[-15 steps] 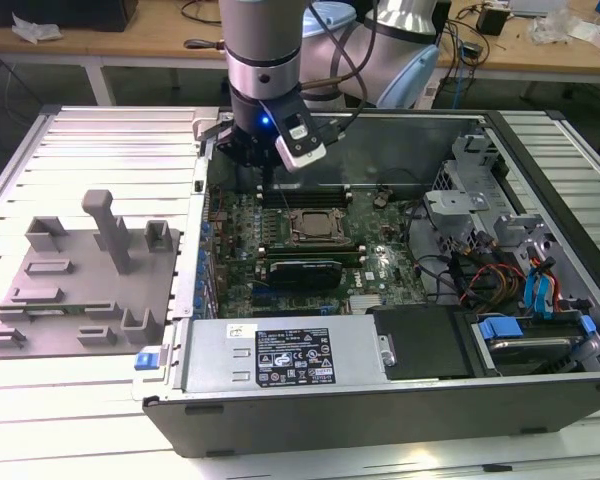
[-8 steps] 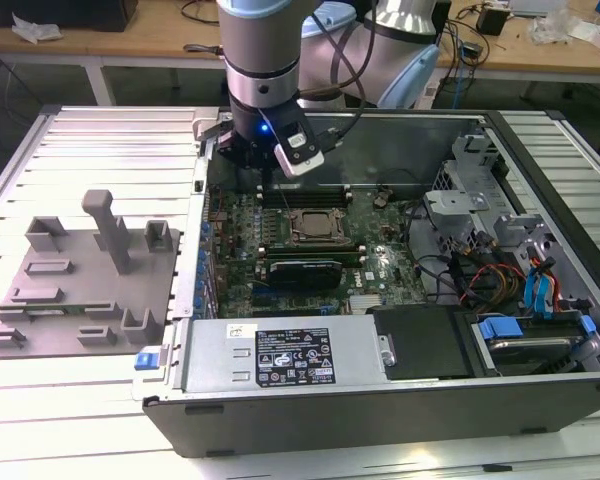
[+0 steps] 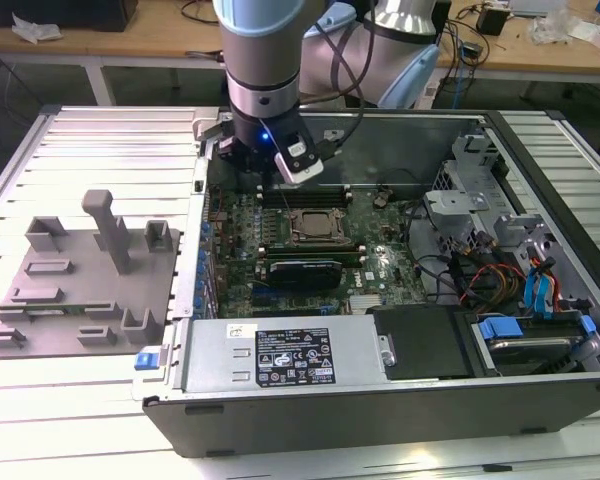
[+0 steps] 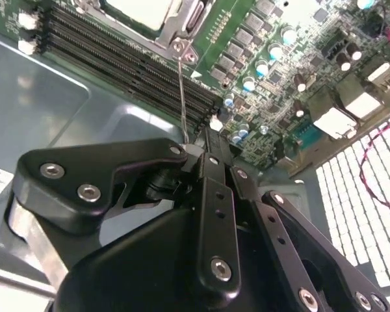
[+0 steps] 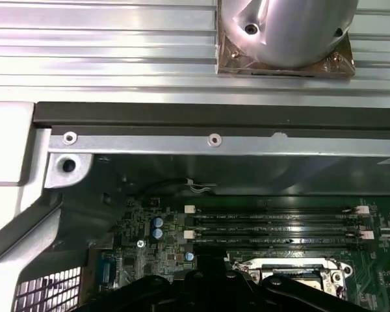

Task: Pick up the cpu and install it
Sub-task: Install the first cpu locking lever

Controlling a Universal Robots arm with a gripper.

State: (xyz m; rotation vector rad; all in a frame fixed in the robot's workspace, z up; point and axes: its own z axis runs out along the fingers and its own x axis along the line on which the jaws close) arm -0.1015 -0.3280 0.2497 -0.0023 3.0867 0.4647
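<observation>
The cpu [image 4: 140,10] is seen lying flat in the socket [image 3: 292,230] near the middle of the board [image 3: 380,265], with its pale top plate turned up. Being square, it is given no long axis, and its edges are set parallel to the memory slots [image 4: 117,58] beside it. It is framed by the socket's metal bracket. The arm [image 3: 263,60] is held upright over the open case [image 3: 400,410], with its wrist pointed down at a slight tilt. The gripper [image 3: 260,180] is held low over the board beside the far slots, toward the board's far corner on the exterior view's left, near the cpu but apart from it. In the second wrist view a thin wire lever [image 4: 182,91] is seen running from the socket's corner up to the gripper's tip. Whether the lever is gripped cannot be told, but the gripper is shut. A grey fixture [image 3: 80,280] is laid on the table [image 3: 60,420], just beside the case's edge on the exterior view's left.
</observation>
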